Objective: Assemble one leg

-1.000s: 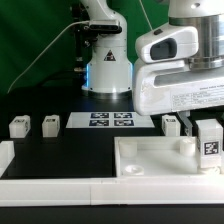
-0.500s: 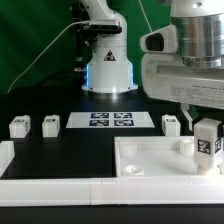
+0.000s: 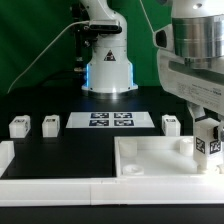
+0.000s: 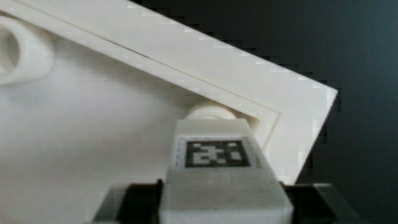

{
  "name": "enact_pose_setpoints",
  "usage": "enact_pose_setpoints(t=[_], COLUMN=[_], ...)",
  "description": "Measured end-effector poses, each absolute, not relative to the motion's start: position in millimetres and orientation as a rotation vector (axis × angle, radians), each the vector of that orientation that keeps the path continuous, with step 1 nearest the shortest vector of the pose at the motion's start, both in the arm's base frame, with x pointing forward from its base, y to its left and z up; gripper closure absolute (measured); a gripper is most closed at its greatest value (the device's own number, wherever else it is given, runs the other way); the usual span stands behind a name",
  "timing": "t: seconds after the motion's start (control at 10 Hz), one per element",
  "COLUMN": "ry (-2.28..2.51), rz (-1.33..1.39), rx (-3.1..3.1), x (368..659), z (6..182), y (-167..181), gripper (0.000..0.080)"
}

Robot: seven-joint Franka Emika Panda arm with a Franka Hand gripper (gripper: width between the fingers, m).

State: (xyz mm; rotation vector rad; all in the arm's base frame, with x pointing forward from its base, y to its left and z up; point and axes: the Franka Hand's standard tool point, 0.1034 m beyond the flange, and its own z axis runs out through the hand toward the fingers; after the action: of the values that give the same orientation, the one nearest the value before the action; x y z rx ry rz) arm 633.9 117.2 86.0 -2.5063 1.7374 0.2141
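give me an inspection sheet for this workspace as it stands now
surface: black table, with a white slab with a raised rim lying on it toward the exterior view's right
job's things: held leg upright at the slab's corner socket, seating cannot be told; loose legs lying on the table
clutter: marker board; white rail along the near edge
end effector: end effector starting to open on held leg
cables: thin cable arcing beside the robot base
surroundings: green backdrop
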Motion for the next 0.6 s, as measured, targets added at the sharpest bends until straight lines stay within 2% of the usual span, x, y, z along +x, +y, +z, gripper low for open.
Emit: enact_pose_setpoints(t=[0.1,0.2,0.3,0.5,0.6], ry=[1.714,1.671,1.614,1.49,1.242], rz=[0.214,0.212,0.209,0.21,0.202], rx=[-2.521,-2.547,-2.581,-2.653,-2.77], x=[633.6,633.5,633.4,631.8,630.9], z=[85.8,85.5,85.4,82.6,81.9], y=[118.1,118.5,118.7,118.7,117.0], gripper=[0.0397,0.0262,0.0173,0.0157,0.0157])
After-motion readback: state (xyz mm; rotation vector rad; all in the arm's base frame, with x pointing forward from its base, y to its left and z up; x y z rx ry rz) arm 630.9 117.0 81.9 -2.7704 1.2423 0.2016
